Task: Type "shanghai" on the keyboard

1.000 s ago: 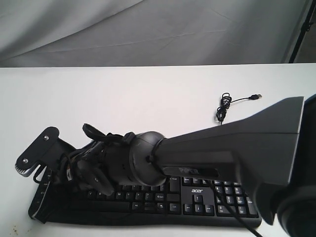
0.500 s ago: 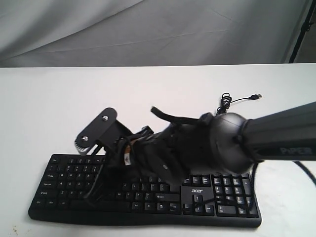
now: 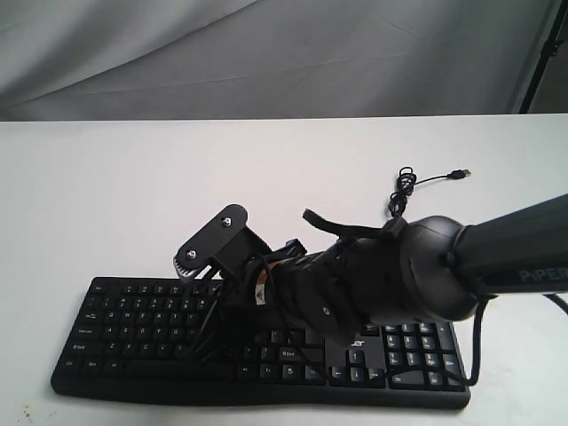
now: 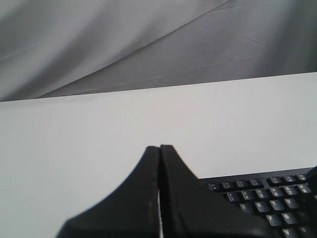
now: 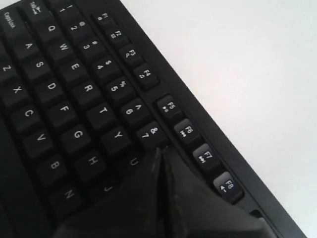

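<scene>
The black keyboard (image 3: 124, 312) lies along the table's near edge, and its acer logo is mostly hidden by the arm. My right arm reaches across it from the right. The right gripper (image 3: 211, 327) is shut with nothing in it, low over the letter keys left of the middle. In the right wrist view the keyboard (image 5: 74, 89) fills the left of the frame, and the shut gripper (image 5: 161, 149) has its tip beside the 7 and U keys, covering the keys behind it. I cannot tell whether it touches a key. My left gripper (image 4: 159, 148) is shut and empty, off the keyboard's (image 4: 270, 198) corner, and it is out of the exterior view.
The keyboard's thin cable (image 3: 404, 191) lies coiled on the white table (image 3: 133, 177) behind the keyboard, its USB plug (image 3: 460, 172) loose at the right. A grey cloth backdrop hangs behind the table. A dark stand leg shows at the far right.
My right arm has swung from the keyboard's left end toward its middle. The gripper has stayed low over the keys. The keyboard has not moved.
</scene>
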`<state>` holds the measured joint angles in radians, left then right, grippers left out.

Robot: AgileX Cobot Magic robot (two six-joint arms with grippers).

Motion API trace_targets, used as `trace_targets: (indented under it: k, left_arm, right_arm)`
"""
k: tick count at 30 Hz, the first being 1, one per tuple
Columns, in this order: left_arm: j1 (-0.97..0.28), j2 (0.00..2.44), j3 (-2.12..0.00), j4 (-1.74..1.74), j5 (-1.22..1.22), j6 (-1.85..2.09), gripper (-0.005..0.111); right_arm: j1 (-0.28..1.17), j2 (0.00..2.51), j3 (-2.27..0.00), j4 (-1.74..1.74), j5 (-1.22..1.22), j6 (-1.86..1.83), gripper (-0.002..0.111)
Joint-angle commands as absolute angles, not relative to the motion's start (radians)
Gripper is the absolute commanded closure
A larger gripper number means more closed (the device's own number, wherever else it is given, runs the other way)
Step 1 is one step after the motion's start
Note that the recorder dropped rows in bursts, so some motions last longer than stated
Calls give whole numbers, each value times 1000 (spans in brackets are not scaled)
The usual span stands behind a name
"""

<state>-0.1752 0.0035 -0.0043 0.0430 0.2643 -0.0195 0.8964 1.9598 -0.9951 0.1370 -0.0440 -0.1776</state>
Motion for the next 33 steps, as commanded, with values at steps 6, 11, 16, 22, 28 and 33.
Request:
trace_targets:
  k: [6,11,16,22,28,33]
  left_arm:
    - [-179,0,0,44,261,-22,107]
    - [-179,0,0,44,261,-22,107]
    - [-179,0,0,44,261,-22,107]
    - [-179,0,0,44,261,-22,107]
    - [-179,0,0,44,261,-22,107]
    - [-179,0,0,44,261,-22,107]
  right_arm:
    - [884,1961,-990,142,-37,-178,108]
    - [886,1961,-990,142,-23,-178,108]
    - [886,1963,-979,145,-20,-176,108]
    - [886,1997,-977,147,-52,-176,108]
    - [886,2009,-977,147,-57,-176,108]
    - [886,2006,-977,147,-52,-176,108]
